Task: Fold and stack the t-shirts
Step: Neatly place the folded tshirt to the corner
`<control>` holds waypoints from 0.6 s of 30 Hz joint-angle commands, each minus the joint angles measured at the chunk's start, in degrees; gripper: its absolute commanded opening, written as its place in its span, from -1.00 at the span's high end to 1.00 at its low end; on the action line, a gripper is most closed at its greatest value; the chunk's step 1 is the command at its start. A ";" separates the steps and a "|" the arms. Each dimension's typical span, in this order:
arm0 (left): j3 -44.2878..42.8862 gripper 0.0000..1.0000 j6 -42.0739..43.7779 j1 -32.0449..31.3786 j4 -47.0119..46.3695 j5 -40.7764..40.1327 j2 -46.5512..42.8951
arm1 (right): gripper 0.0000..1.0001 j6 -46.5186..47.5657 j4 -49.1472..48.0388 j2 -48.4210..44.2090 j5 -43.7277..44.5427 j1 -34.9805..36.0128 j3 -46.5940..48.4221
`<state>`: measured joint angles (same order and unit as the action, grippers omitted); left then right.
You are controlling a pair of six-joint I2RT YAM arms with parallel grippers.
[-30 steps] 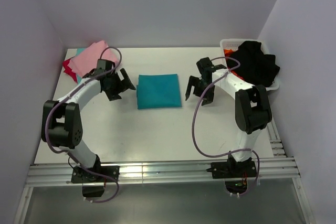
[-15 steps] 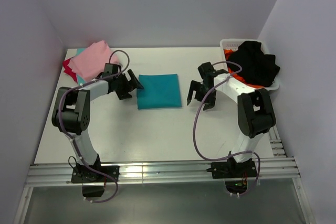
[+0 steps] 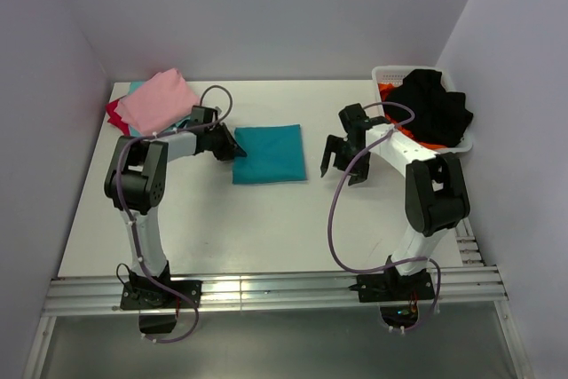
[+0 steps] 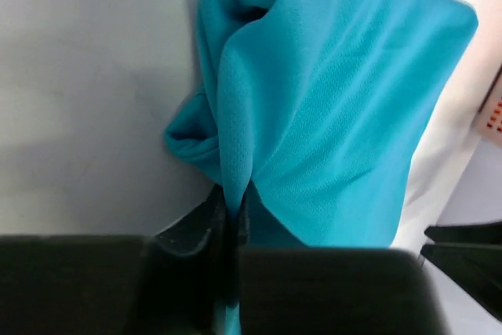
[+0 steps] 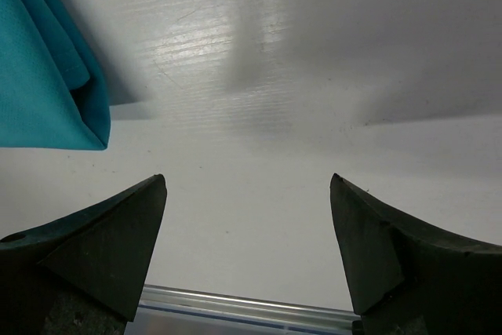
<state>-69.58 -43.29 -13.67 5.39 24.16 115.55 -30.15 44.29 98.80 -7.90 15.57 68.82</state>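
- The folded teal cloth t-shirt [image 3: 269, 154] lies as a tidy rectangle in the middle of the white bench [image 3: 266, 228], between the two arms.
- The left hand [image 3: 232, 150] is at the shirt's left edge, its fingers pressed together with a ridge of teal cloth clamped between them.
- A second ago this hand stood wide apart, just off the shirt. It has since reached in and closed, probably the pick-up for carrying the shirt to the stack.
- That stack sits in the far left corner of the bench. A pink folded shirt [image 3: 158, 99] is on top, with red and lighter teal cloth peeping out beneath.
- The right hand [image 3: 344, 164] has barely moved. Its fingers are wide apart and hold nothing, just beside the shirt's right edge.
- From overhead the shirt looks flat. The left wrist view shows the cloth puckered up into a standing fold where it is pinched.
- The right wrist view shows the shirt's near corner lying flat on the bench, clear of both fingers.
- At the far right, a white plastic mesh basket [image 3: 383, 73] holds a black garment [image 3: 435, 108].
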 commanded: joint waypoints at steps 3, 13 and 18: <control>-7.47 0.99 3.64 -0.30 8.04 -3.15 1.35 | -0.82 0.97 0.88 -3.00 1.13 -0.81 -0.09; -35.78 0.99 11.38 2.77 26.59 -9.39 3.36 | -0.80 1.41 0.18 -4.76 0.61 -1.25 -2.54; -50.46 1.00 13.76 6.36 32.48 -9.58 7.22 | -0.80 2.81 1.05 -6.25 1.57 -1.51 -4.39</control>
<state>-113.36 -32.45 -9.82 32.27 15.90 120.64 -28.88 44.66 95.81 -7.88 14.74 65.28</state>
